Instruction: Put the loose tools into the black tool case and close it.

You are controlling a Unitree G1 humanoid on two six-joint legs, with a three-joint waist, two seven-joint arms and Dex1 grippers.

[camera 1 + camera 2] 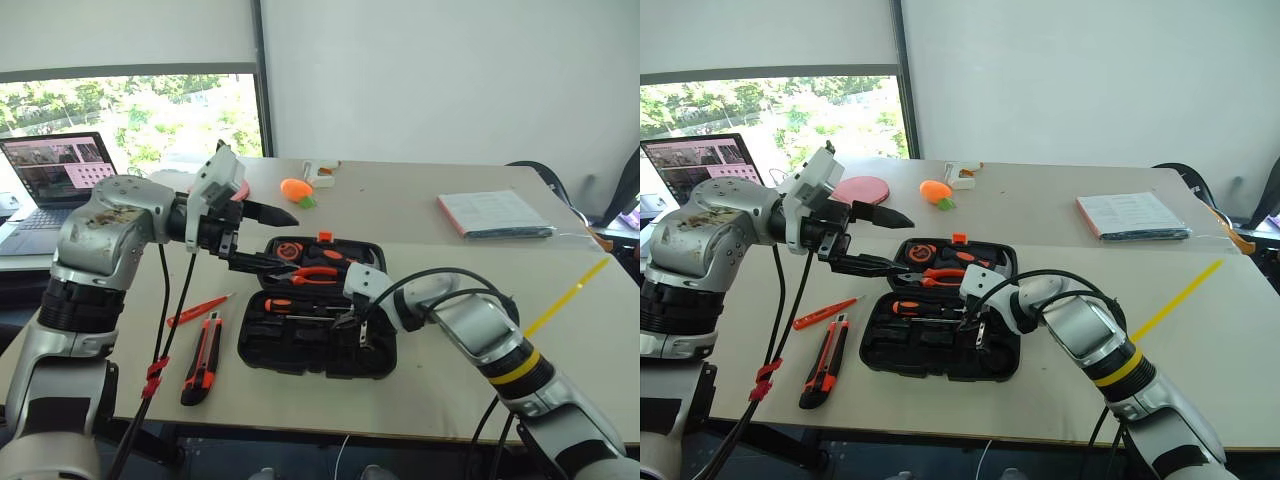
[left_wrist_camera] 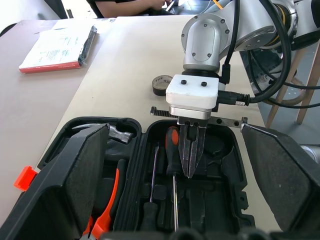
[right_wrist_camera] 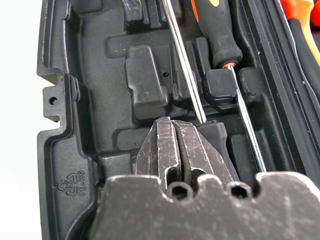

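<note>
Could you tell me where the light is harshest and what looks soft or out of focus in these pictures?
Left eye view: the window is bright, nearly washed out. Right wrist view: the table blows out to white, and the right gripper is soft, being so near the lens. Left wrist view: the left gripper's fingers loom large and slightly blurred over the case.

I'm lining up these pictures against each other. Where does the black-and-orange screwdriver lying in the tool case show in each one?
Left eye: black-and-orange screwdriver in the case's near half.
Right eye: same slot, left of the right gripper.
Left wrist: orange-topped handle beside the shut right gripper.
Right wrist: handle, shaft running down.
Shared landmark: black tool case.
</note>
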